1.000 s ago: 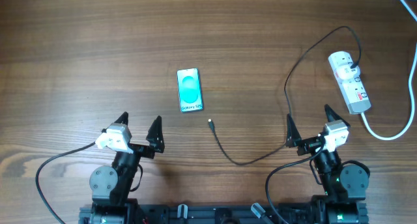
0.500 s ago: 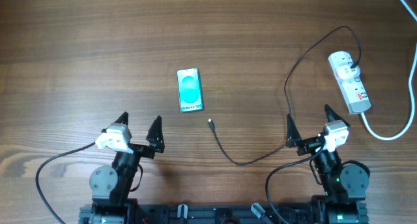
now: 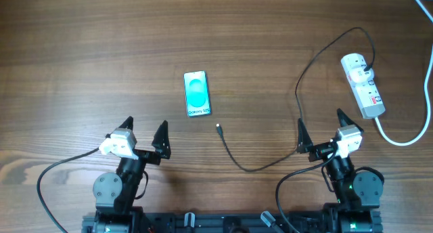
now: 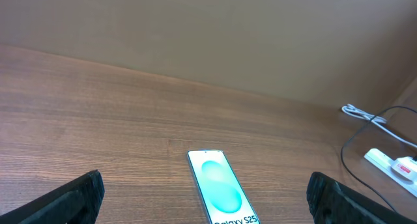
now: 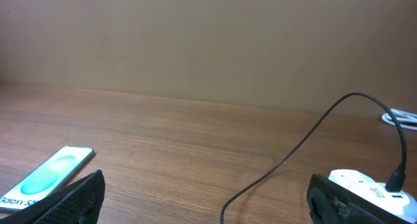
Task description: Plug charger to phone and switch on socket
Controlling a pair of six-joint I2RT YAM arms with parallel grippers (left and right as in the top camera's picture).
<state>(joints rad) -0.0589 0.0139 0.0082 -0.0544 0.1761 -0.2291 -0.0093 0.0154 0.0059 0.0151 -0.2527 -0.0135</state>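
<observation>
Nothing has moved since a second ago. Left gripper (image 3: pixel 145 122) and right gripper (image 3: pixel 320 119) both stand wide open and hold nothing. The phone (image 3: pixel 197 93) lies flat on the table (image 3: pixel 81 50), ahead of the left gripper and well apart. The charger (image 3: pixel 250 170) has its tip between the grippers, near the phone; its cable passes just beside the right gripper up to the socket (image 3: pixel 362 85), with white cord (image 3: pixel 406 141)

The brown wood-grain table (image 3: pixel 81 50) carries a flat teal-screened smartphone (image 3: pixel 197 93) left of centre, a thin black cable (image 3: pixel 295 94) whose metal-tipped plug (image 3: pixel 218 129) lies near it without touching, and a white power strip (image 3: pixel 362 86) with thick white cord (image 3: pixel 406 141) far right.
</observation>
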